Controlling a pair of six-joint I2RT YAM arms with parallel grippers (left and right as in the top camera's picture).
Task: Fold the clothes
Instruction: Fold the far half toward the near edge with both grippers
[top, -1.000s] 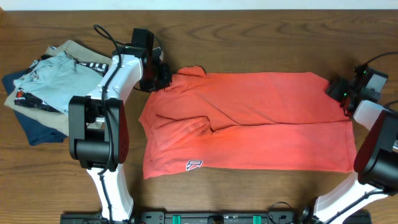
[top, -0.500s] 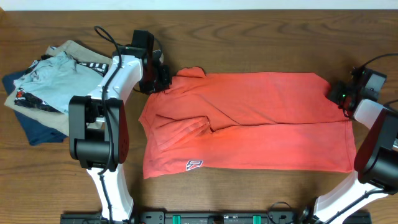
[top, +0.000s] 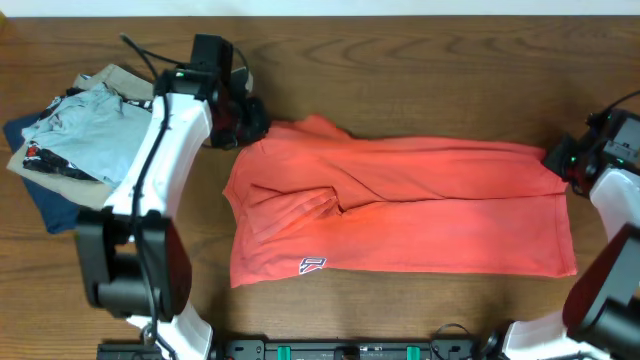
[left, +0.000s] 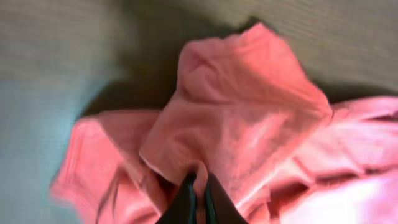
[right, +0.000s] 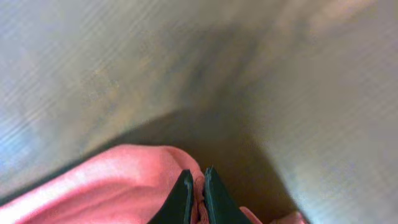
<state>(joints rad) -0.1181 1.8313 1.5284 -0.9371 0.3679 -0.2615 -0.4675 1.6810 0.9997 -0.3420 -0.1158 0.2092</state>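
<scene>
The coral-red T-shirt (top: 400, 205) lies spread across the wooden table, its small logo patch (top: 312, 265) near the front left hem. My left gripper (top: 250, 125) is shut on the shirt's far left corner and holds it raised; the left wrist view shows cloth (left: 242, 118) pinched between the fingers (left: 199, 193). My right gripper (top: 562, 160) is shut on the far right corner; the right wrist view shows red cloth (right: 124, 180) between its fingers (right: 198, 186). The far edge of the shirt is lifted and sags between the two grippers.
A pile of folded garments (top: 70, 140), light blue on top with tan and navy beneath, sits at the far left. The table's far edge runs along the top of the overhead view.
Both grippers have lifted the shirt's far corners off the table and drawn them slightly outward. The far edge now hangs raised and pulled toward the front.
</scene>
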